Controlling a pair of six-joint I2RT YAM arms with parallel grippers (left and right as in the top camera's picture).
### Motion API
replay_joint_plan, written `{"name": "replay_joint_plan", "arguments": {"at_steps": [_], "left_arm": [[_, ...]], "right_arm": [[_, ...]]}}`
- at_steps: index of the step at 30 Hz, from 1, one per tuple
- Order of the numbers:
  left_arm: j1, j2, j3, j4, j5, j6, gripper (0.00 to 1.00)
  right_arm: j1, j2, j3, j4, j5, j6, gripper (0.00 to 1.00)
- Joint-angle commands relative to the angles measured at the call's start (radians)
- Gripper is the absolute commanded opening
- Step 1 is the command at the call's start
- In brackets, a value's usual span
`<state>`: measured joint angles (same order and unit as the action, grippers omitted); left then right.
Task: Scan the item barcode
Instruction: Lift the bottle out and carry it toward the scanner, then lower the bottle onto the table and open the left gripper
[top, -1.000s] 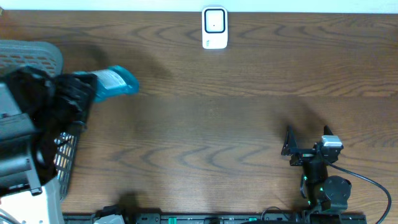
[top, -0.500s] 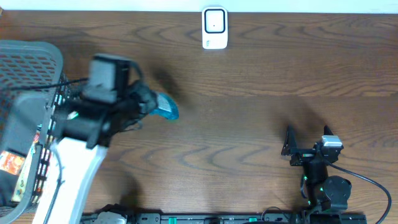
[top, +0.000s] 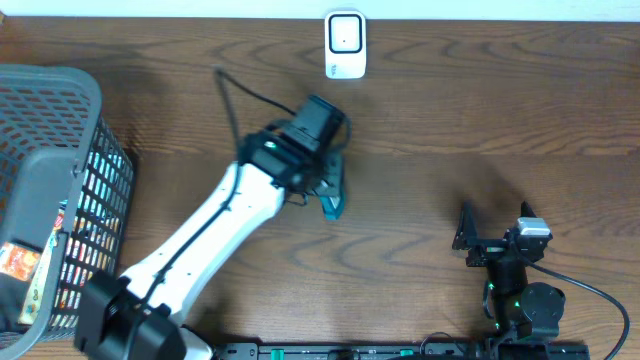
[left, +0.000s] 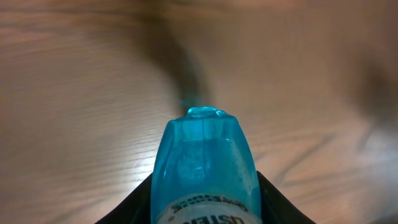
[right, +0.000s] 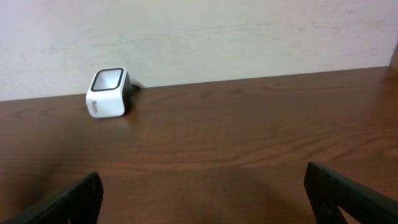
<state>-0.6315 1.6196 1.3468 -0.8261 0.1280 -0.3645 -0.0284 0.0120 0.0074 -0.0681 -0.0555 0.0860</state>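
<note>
The dark brown wooden tabletop (top: 480, 110) carries everything. The grey plastic basket (top: 60, 95) stands at its left edge, and my white left arm (top: 220, 225) has swung away from it within the last second, out to the middle of the tabletop. My right pincer (top: 495, 232) waits near the near right corner, fingers spread wide on nothing. My left pincer (top: 330, 190) is pinching the translucent blue plastic bottle (left: 204, 162). A second ago that bottle was just beside the basket; now it hangs roughly mid-tabletop, apparently lifted off the wood. The small white boxy scanner (top: 345, 44) sits at the middle of the far edge, apart from the bottle. So the carry is mostly done and the presenting is not. In my wrist view only the bottle's narrow end and a sliver of printed label show. I cannot tell where the barcode is, so I expect to have to turn it toward the scanner's window.
</note>
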Motion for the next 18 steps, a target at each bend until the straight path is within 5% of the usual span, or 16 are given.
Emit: {"name": "replay_joint_plan", "arguments": {"at_steps": [1, 8, 18], "left_arm": [[-0.041, 0.029, 0.014, 0.017, -0.01, 0.199, 0.22], [-0.082, 0.08, 0.014, 0.059, -0.01, 0.41, 0.22], [-0.081, 0.083, 0.014, 0.17, -0.01, 0.425, 0.23]], "right_arm": [[0.009, -0.003, -0.002, -0.003, 0.005, -0.013, 0.99], [0.009, -0.003, -0.002, -0.003, 0.005, -0.013, 0.99], [0.009, -0.003, -0.002, -0.003, 0.005, -0.013, 0.99]]}}
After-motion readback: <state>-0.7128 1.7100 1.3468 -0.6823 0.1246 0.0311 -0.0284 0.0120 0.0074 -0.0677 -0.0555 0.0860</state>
